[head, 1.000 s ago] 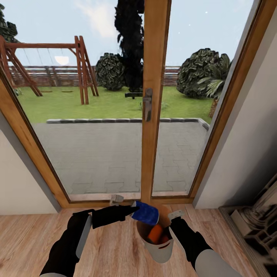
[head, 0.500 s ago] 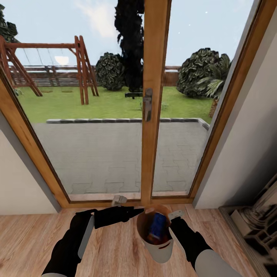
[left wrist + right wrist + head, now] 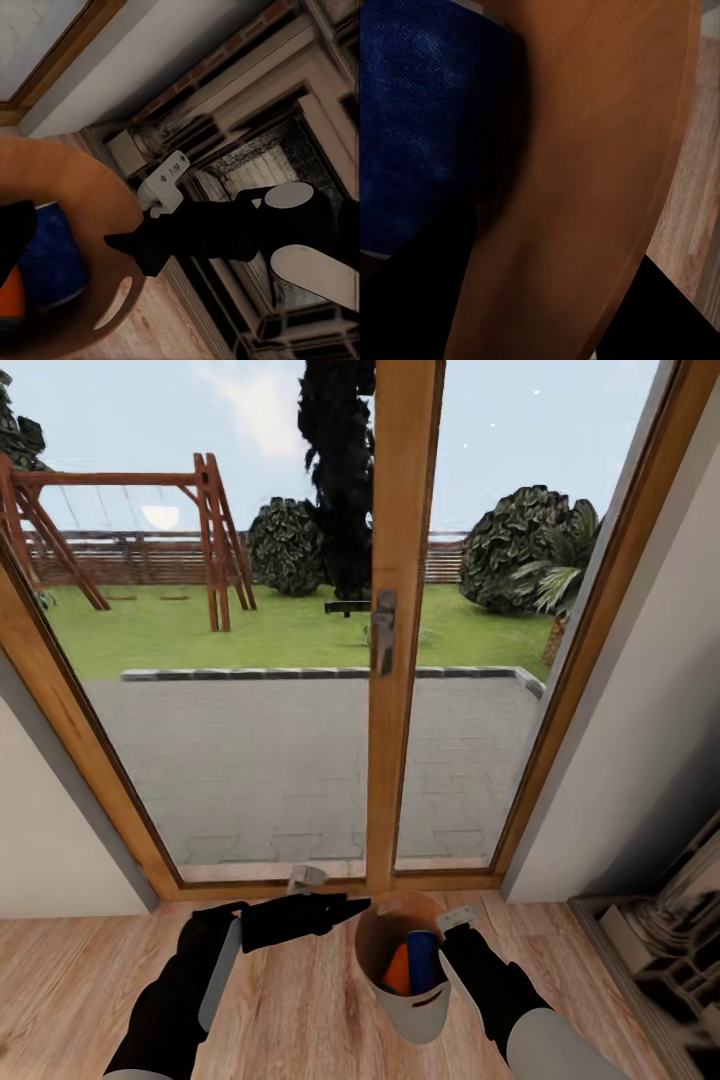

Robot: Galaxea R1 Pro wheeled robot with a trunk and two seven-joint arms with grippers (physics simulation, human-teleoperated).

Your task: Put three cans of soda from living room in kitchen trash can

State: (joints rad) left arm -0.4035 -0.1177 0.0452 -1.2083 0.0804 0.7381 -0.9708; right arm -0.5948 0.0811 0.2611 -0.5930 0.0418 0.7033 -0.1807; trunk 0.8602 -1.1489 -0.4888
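Blue can inside bin, beside right pincer.

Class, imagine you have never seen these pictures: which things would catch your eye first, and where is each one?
First come the tall wood-framed glass doors filling the middle of the head view, with the lawn and a wooden swing set beyond them at the left. Low down, between the two black arms, sits the trash can on the plank floor, with a dark blue can and an orange can standing inside it.
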